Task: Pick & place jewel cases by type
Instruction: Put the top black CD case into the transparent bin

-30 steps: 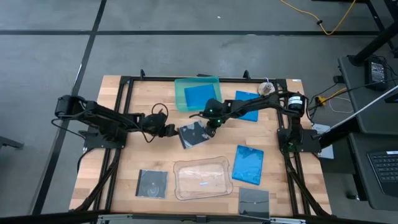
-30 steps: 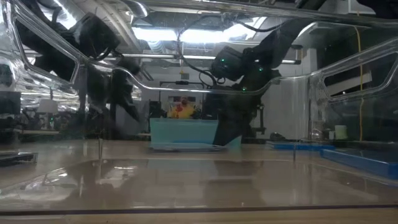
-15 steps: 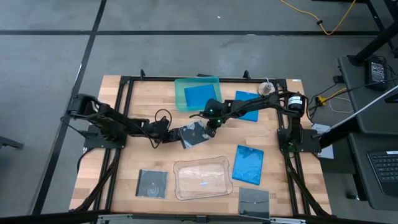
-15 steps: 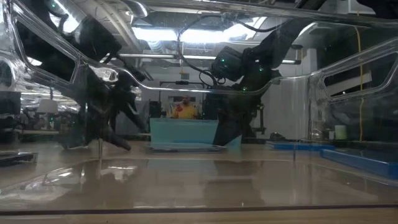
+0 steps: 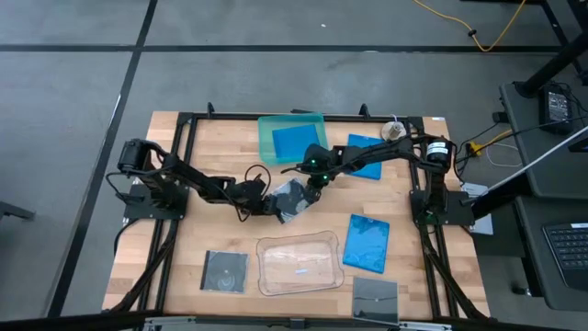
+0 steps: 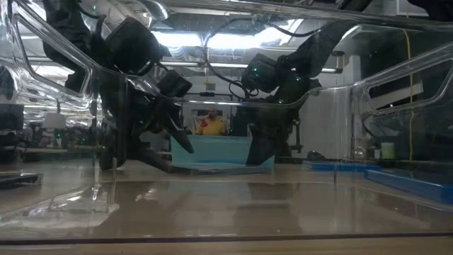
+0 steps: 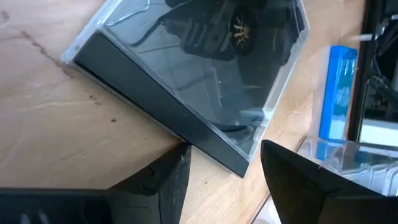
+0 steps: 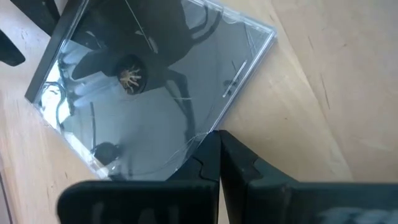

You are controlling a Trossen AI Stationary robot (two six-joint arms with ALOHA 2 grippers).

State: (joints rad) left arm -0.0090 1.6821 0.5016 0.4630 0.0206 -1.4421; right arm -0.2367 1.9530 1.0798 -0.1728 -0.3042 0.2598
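Even overhead light above; low view dim, glare off clear tray (image 6: 56, 202), ceiling lamps bright

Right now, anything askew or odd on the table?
Yes: the dark grey square jewel case at mid-table lies skewed to the table edges, with both grippers on it. The right gripper is shut at one edge; the left gripper is open, its fingers straddling a corner. A hairline crack shows near the right gripper.

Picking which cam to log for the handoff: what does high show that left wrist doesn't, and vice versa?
Only high: the whole table, teal tray, two other dark cases, right gripper.
Only left wrist: the left gripper open at the case's dark edge, fingers apart.
Both: the centre dark jewel case on the wood.
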